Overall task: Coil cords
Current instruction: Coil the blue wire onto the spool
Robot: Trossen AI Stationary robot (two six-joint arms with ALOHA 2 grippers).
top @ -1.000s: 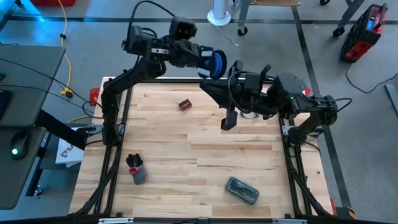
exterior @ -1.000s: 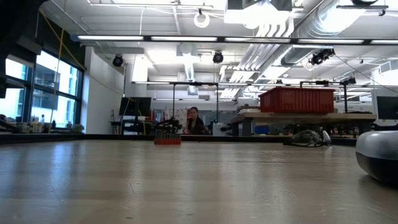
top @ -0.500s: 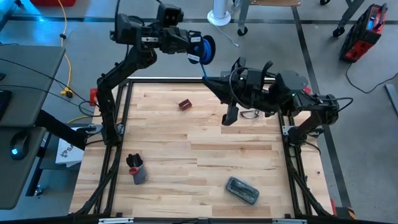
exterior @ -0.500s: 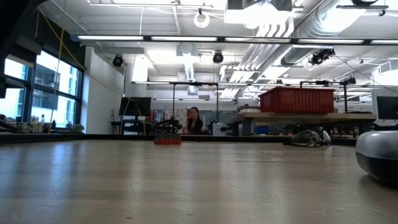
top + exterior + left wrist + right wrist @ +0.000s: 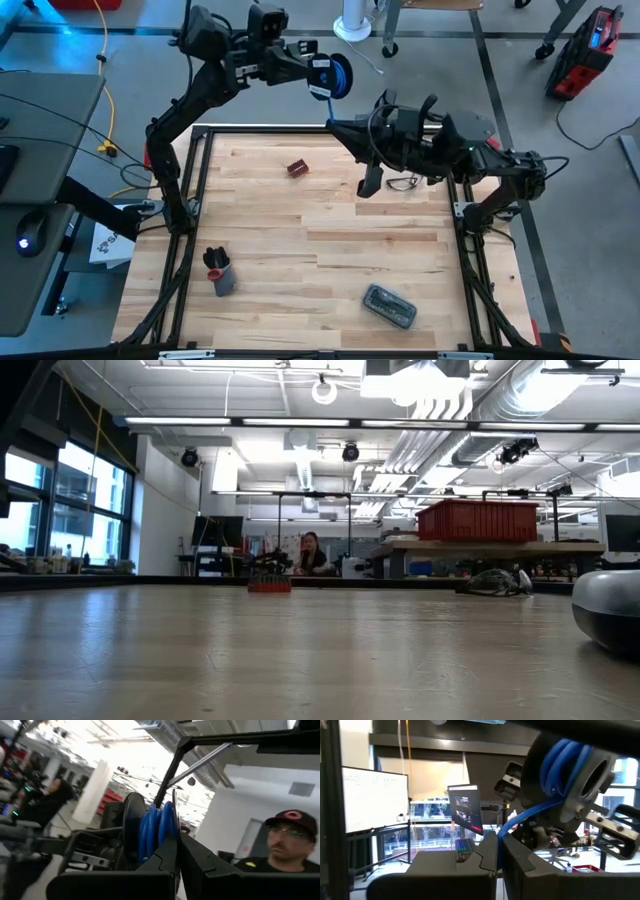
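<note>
The black reel (image 5: 337, 75) wound with blue cord is held high beyond the table's far edge by my left gripper (image 5: 318, 72), which is shut on it. The reel also shows in the left wrist view (image 5: 150, 827) and the right wrist view (image 5: 570, 762). A free stretch of blue cord (image 5: 327, 105) runs down from the reel to my right gripper (image 5: 332, 123). That gripper is shut on the cord just above the table's far edge, a little nearer than the reel. My left gripper pinches the rim of one thin reel flange (image 5: 175, 820) between its two fingers. The fingers come about level from the table's left. The reel is lifted clear, standing on edge. My right gripper pinches the blue cord (image 5: 506, 827) between its fingers, coming from the table's right. The cord runs slanting up from the fingers to the reel, nearly straight.
On the table lie a small red-brown block (image 5: 297, 168), a dark grey and red thing (image 5: 218, 272), a grey-green case (image 5: 390, 305) and thin glasses (image 5: 404, 184) under the right arm. A person in a black cap (image 5: 287, 840) shows beyond the table.
My left gripper has carried the reel a little farther past the table's far edge, toward the left, away from my right gripper. My right gripper has shifted slightly toward the far edge. A stretch of blue cord now shows between reel and right gripper.
</note>
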